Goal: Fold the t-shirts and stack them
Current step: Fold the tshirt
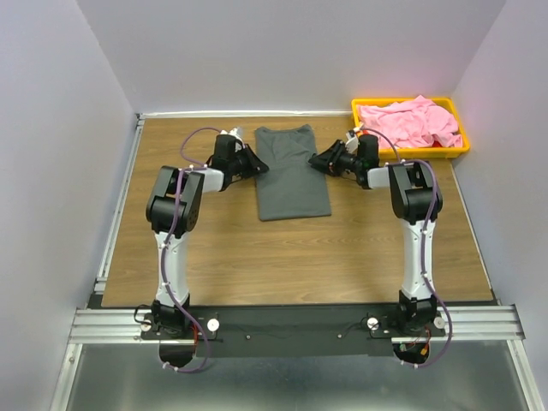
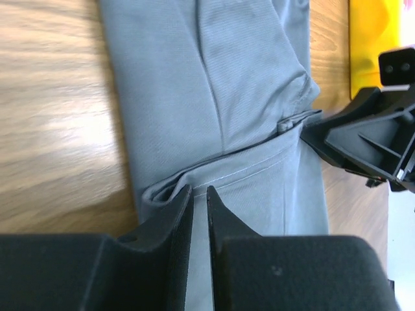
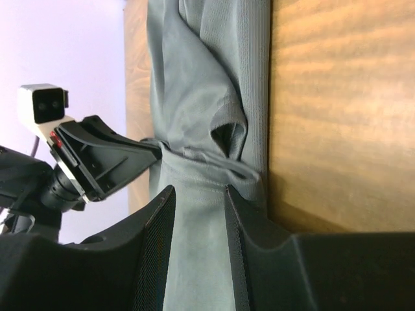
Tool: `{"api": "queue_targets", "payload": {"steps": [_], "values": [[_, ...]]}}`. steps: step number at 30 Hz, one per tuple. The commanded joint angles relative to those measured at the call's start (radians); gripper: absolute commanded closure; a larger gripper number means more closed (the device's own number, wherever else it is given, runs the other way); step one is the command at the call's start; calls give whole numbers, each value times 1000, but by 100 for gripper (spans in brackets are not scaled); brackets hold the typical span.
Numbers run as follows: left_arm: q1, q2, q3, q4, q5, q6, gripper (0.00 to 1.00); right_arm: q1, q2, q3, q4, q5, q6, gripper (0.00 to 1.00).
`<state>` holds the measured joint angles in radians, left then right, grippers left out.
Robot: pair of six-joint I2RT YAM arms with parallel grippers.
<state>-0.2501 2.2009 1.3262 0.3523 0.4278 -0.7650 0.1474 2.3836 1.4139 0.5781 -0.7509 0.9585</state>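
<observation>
Wooden table (image 1: 214, 257), white walls. Mid-table lies the grey shirt (image 1: 293, 171), folded into a long strip between both arms, handy for each to reach a side. Over in the far right corner the tray (image 1: 428, 152) holds the crumpled pink shirt (image 1: 411, 122). The left gripper (image 1: 257, 163) is clamped on a side edge and the right gripper is part open at the other, probably for the crosswise fold.

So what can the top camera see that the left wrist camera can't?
Only the top camera shows the whole pink shirt. Only the left wrist camera shows the stitching on the fold that the left gripper pinches. Both show the grey shirt, the right gripper at its other edge, the yellow tray and the table.
</observation>
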Motion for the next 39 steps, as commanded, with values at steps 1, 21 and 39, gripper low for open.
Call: {"api": "queue_targets", "payload": {"steps": [1,21,39], "values": [[14,-113,-45,-33,6,48,76,-11,-97,-62,-43,35,-50,56],[-115,-823,-464,-613,-549,342,26,279,-646,-311,-1038,805,-546,47],[-230,-857,-513,-651,-594,299,27,340,-601,-273,-1058,906,-454,48]]}}
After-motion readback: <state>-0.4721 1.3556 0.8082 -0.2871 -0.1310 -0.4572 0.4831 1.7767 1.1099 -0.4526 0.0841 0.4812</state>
